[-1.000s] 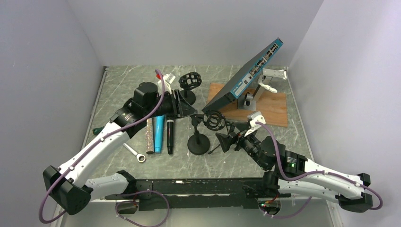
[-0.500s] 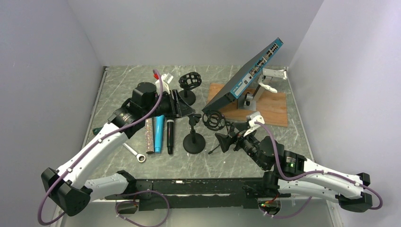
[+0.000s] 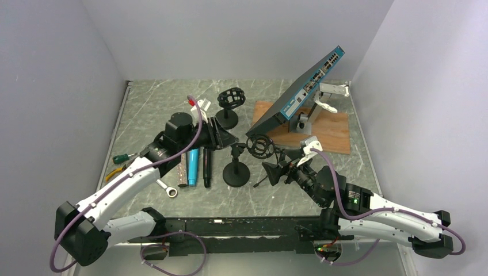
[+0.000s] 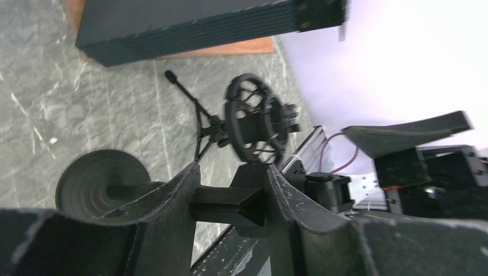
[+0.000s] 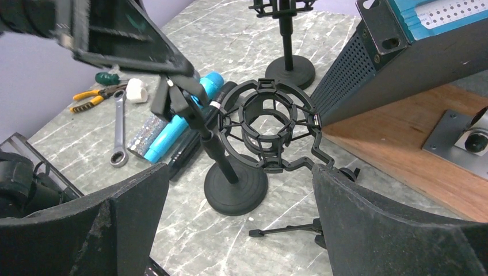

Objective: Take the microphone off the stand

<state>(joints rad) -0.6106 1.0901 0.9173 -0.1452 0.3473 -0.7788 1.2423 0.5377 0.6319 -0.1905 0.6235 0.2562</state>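
Note:
A black desk stand with a round base (image 3: pixel 236 172) stands beside a small tripod with a ring-shaped shock mount (image 3: pixel 260 146) that is empty in every view. My left gripper (image 3: pixel 226 138) is shut on the black pivot block (image 4: pixel 230 204) at the top of the stand's post, just left of the mount (image 4: pixel 256 118). My right gripper (image 3: pixel 276 171) is open and empty. Its fingers (image 5: pixel 391 230) spread wide in front of the mount (image 5: pixel 270 123) and base (image 5: pixel 236 187) without touching them. Three microphones lie on the table left of the stand: blue (image 3: pixel 193 165), black (image 3: pixel 206 167) and glittery (image 3: pixel 183 167).
A second stand with an empty shock mount (image 3: pixel 231 99) is at the back. A tilted network switch (image 3: pixel 299 92) rests on a wooden board (image 3: pixel 331 135) at the right. The small tripod (image 5: pixel 288 230) stands by my right fingers. A wrench (image 3: pixel 165 187), pliers (image 3: pixel 115 171) and a screwdriver (image 3: pixel 122 157) lie at the left.
The stand's base slid slightly left and back. My left arm, still gripping the pivot, dropped lower and nearer, uncovering the pliers and screwdriver. The right arm has not moved.

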